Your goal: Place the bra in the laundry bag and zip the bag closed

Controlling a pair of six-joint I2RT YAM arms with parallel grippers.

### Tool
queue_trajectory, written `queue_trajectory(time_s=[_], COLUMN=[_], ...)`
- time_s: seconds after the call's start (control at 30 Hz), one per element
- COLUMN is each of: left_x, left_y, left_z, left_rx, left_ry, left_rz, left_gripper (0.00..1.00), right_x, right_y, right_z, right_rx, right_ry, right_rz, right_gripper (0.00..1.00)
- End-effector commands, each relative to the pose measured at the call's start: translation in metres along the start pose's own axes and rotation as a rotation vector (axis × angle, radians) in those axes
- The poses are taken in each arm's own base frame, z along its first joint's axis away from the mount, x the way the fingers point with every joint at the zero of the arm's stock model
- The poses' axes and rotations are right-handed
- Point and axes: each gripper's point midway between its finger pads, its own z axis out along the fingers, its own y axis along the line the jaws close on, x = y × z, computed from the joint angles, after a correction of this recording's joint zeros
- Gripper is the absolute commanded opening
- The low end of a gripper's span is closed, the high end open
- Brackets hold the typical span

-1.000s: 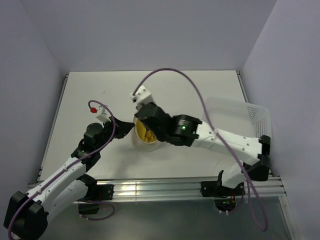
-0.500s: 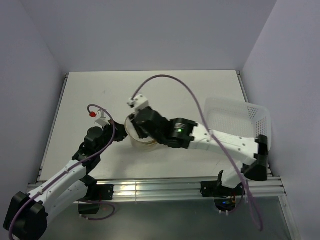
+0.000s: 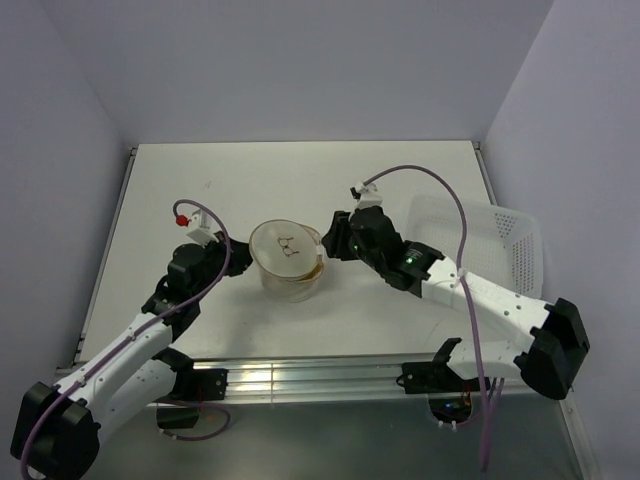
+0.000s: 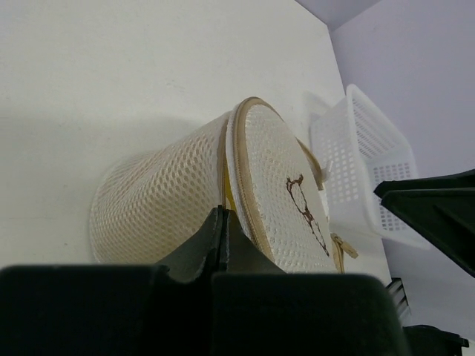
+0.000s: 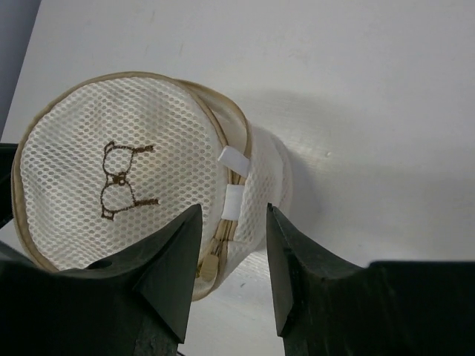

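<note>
The laundry bag [image 3: 285, 262] is a cream mesh cylinder at the table's middle. Its lid, with a brown bra drawing [image 5: 122, 180], lies over the top. The bra is almost hidden inside; a thin yellow sliver [image 4: 225, 191] shows in the gap under the lid. My left gripper [image 3: 243, 263] is shut on the bag's left rim [image 4: 220, 215]. My right gripper [image 3: 328, 246] is open and empty just right of the bag, its jaws either side of the zipper seam [image 5: 234, 209]. The tan zipper pull [image 5: 208, 268] hangs at the seam, untouched.
A white plastic mesh basket [image 3: 480, 235] stands at the right edge of the table, behind my right arm; it also shows in the left wrist view [image 4: 364, 170]. Walls close in the table on the left, back and right.
My right arm has drawn back to the right, off the top of the bag. The lid now covers the opening where yellow fabric showed before. My left gripper keeps its hold.
</note>
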Motion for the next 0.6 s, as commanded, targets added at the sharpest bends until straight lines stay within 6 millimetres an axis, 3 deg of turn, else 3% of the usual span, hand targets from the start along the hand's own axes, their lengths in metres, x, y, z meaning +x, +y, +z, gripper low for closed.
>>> queue_trajectory(time_s=[0.0,0.23,0.4,0.57], left_x=[-0.015,-0.028,-0.046,-0.049], left_y=[-0.012,-0.023,-0.036,-0.040], left_z=[0.002,0.016,0.027,0.041], left_rx=[0.026,0.030,0.021,0.019], left_ry=[-0.021,-0.019,-0.032,-0.012], left_rz=[0.039,0.047,0.050,0.064], left_gripper=[0.00,0.00,0.00,0.00], right_x=[-0.010,0.001,0.001,0.018], right_y=[0.025,0.012,0.005,-0.006], right_z=[0.013,0.037,0.036,0.040], right_rx=[-0.111,-0.075,-0.054,-0.027], right_ry=[-0.006,0.019,-0.006,0.002], right_rz=[0.058,0.093,0.128,0.171], right_gripper=[0.48,0.49,0.47,0.55])
